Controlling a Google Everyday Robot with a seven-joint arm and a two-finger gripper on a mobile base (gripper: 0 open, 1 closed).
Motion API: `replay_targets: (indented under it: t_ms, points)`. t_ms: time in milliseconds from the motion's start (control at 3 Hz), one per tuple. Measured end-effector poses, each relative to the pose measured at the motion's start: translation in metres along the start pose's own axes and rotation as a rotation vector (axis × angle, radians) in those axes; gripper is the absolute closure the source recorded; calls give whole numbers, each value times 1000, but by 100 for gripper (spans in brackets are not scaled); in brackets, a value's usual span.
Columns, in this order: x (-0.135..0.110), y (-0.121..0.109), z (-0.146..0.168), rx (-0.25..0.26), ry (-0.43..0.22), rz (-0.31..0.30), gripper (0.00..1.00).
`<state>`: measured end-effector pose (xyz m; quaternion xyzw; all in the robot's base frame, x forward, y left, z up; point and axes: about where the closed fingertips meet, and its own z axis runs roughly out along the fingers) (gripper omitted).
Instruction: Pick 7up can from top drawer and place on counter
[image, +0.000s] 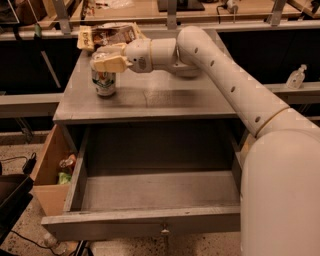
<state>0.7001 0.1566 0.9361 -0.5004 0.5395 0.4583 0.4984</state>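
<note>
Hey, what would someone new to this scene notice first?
The big white arm reaches in from the right, its gripper at the top of the 7up can, which stands upright on the counter towards its left edge in the picture. Below, the top drawer is pulled wide open.

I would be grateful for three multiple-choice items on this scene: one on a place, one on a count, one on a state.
1. The 7up can stands: A in a sink; B on the counter; C on a chair.
2. Cans on the counter: A one; B two; C three.
3. The top drawer is: A shut; B open, nothing visible inside; C open, full of cans.
Answers: 1 B, it stands at the counter's left, the gripper right at its top. 2 A, one can shows. 3 B, pulled out, bottom bare.
</note>
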Motion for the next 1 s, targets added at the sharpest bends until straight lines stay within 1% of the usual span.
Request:
replay_targets:
  t_ms: [333,667,1000]
  points:
    - [0,1,3,-5,0,0,17]
    - [0,3,6,-10,-1,1,0]
    - [0,3,6,-10,-1,1,0]
